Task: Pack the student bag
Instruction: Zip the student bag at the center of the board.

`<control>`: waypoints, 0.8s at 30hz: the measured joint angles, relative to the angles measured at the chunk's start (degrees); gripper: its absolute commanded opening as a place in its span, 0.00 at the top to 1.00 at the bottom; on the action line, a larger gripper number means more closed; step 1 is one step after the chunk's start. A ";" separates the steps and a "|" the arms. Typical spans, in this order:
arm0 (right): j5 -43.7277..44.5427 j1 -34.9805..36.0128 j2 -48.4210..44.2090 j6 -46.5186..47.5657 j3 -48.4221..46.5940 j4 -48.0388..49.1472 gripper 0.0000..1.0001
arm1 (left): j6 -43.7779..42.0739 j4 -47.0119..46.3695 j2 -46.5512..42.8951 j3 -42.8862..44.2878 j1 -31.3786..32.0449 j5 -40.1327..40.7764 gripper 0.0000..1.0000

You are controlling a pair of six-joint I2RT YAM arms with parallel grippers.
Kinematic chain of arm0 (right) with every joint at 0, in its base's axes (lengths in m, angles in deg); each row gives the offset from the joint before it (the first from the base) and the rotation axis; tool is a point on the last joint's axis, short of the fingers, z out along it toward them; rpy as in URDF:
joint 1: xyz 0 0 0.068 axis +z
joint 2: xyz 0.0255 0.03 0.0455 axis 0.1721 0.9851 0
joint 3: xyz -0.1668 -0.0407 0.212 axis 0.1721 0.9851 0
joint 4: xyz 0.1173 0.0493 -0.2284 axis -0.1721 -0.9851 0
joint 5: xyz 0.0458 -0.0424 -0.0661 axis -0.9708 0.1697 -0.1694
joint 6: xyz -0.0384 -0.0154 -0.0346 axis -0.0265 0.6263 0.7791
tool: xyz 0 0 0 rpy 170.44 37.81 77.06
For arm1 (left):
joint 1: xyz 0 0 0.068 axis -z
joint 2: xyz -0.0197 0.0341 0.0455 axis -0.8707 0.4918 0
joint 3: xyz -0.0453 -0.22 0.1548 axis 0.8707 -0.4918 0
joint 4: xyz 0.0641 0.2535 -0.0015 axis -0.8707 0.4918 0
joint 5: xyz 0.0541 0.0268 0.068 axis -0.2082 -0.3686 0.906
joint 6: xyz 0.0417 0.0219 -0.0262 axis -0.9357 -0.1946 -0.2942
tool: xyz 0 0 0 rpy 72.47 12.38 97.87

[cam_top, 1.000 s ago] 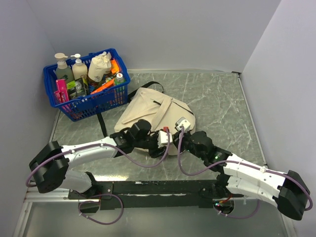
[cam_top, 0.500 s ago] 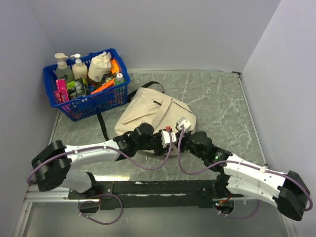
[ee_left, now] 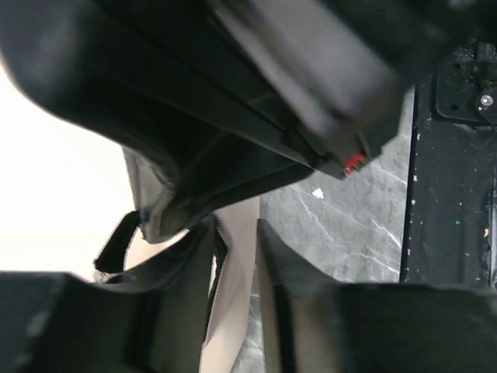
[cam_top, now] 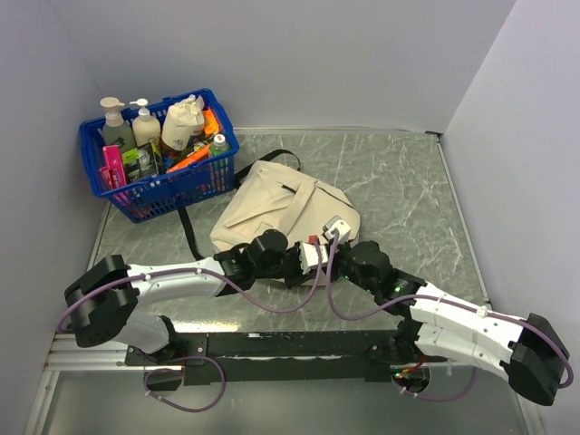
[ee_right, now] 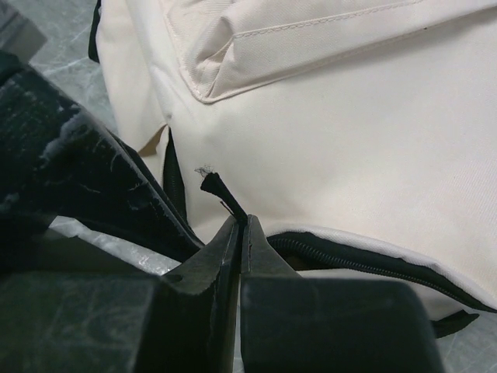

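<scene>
The student bag (cam_top: 276,199), a cream backpack with black straps, lies flat mid-table. Both grippers meet at its near edge. My right gripper (cam_top: 332,243) is shut on the black zipper pull cord (ee_right: 220,189), whose frayed tip sticks out above the pinched fingertips (ee_right: 242,225). The black zipper (ee_right: 365,260) runs off to the right along the bag (ee_right: 349,132). My left gripper (cam_top: 313,256) stands right beside it, its jaws (ee_left: 237,311) narrowly apart. A flap of the bag's cream edge (ee_left: 233,280) with black zipper trim sits between its fingers (ee_left: 175,303).
A blue plastic basket (cam_top: 214,100) at the back left holds pump bottles, a small cloth pouch and other items. A black strap (cam_top: 186,227) trails from the bag's left side. Grey walls close in the back and both sides. The black arm base rail (cam_top: 290,344) runs along the near edge.
The left arm has slid right along the bag's near edge up to the right gripper, and its jaws have narrowed around the bag's edge. The right gripper has not moved.
</scene>
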 measured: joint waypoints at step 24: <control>-5.38 -4.39 -0.13 -2.54 0.00 0.20 1.00 | 0.42 0.72 0.00 0.15 0.59 4.35 0.99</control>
